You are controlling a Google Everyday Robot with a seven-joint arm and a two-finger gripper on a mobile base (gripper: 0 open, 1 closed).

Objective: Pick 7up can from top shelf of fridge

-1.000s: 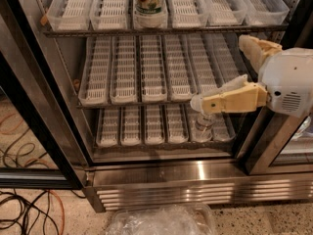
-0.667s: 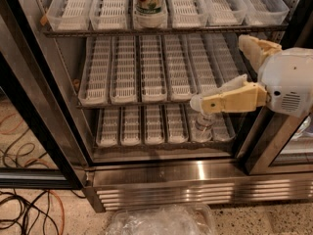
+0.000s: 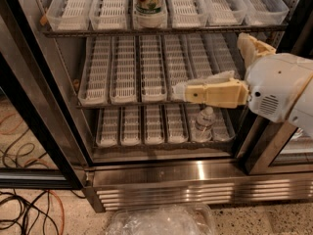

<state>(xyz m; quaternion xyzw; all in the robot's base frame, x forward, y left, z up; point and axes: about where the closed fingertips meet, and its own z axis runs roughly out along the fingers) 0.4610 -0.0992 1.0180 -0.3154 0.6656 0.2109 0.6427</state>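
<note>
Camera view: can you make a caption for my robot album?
The gripper hangs at the middle rack of the fridge, below the 7up can on the top shelf.

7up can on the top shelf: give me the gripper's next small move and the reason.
Probably raise the gripper and shift it slightly leftward in the picture. It hangs level with the middle rack, while the 7up can stands on the top shelf, above and to the picture's left of it.
</note>
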